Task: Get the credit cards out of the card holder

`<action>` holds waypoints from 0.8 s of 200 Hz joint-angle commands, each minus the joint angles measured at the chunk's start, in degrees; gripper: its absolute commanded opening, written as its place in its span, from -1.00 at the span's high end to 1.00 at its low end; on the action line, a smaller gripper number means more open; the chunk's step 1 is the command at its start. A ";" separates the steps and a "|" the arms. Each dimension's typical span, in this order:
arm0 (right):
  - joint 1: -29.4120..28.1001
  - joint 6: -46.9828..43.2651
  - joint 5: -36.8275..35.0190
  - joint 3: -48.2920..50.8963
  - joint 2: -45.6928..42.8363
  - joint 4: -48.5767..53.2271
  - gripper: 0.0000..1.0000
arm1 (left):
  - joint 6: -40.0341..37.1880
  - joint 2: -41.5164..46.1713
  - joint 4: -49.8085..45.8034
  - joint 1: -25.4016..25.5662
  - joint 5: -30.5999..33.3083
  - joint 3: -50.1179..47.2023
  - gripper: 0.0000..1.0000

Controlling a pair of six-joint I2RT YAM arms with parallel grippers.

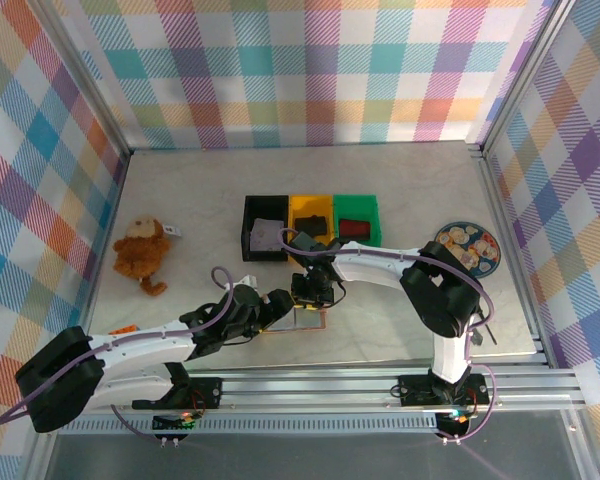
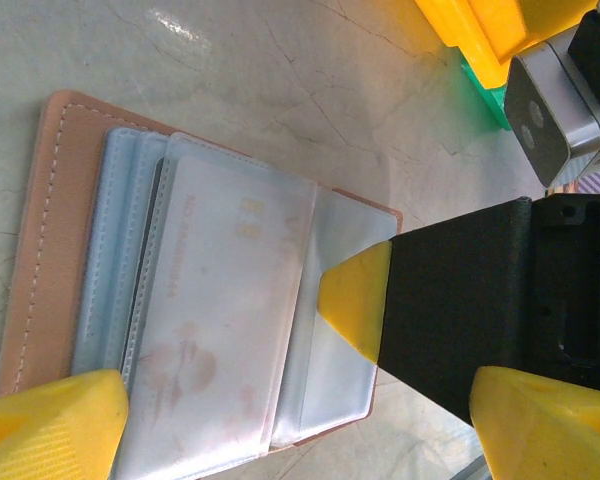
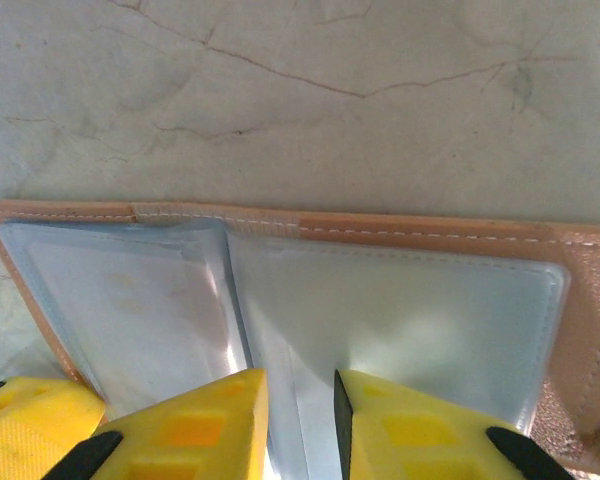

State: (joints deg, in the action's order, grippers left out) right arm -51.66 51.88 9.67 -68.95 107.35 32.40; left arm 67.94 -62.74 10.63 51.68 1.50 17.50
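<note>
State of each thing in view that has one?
card holder: open, lying flat on the table, inside facing up.
card: not out yet, tucked in the holder.
left gripper: jaws wide open above the holder.
right gripper: jaws nearly closed, tips at the holder's inside; grip unclear.

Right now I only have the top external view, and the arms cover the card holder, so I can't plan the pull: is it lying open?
Observer: Yes. The card holder lies open, flat on the table, with its pale blue sleeves facing up.
Operator: Any card inside?
Observer: One pale printed card shows through the uppermost sleeve.
Operator: Where are the right fingers?
Observer: The right gripper sits over the sleeves near the fold, jaws nearly together. I cannot tell whether it pinches anything.
</note>
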 commanded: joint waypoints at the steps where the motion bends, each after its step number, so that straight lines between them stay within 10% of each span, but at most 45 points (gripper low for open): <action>1: -0.17 1.06 1.74 0.48 1.02 -1.13 0.47 | -1.24 -1.92 0.11 0.77 -0.67 1.66 -0.78; 160: -0.46 1.71 3.58 1.10 1.77 -3.79 0.47 | -1.63 -5.52 8.28 1.58 -2.88 3.05 -0.77</action>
State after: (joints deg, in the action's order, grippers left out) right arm -50.72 52.05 9.93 -68.34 107.96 32.21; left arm 67.90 -66.61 13.43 51.90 1.37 18.26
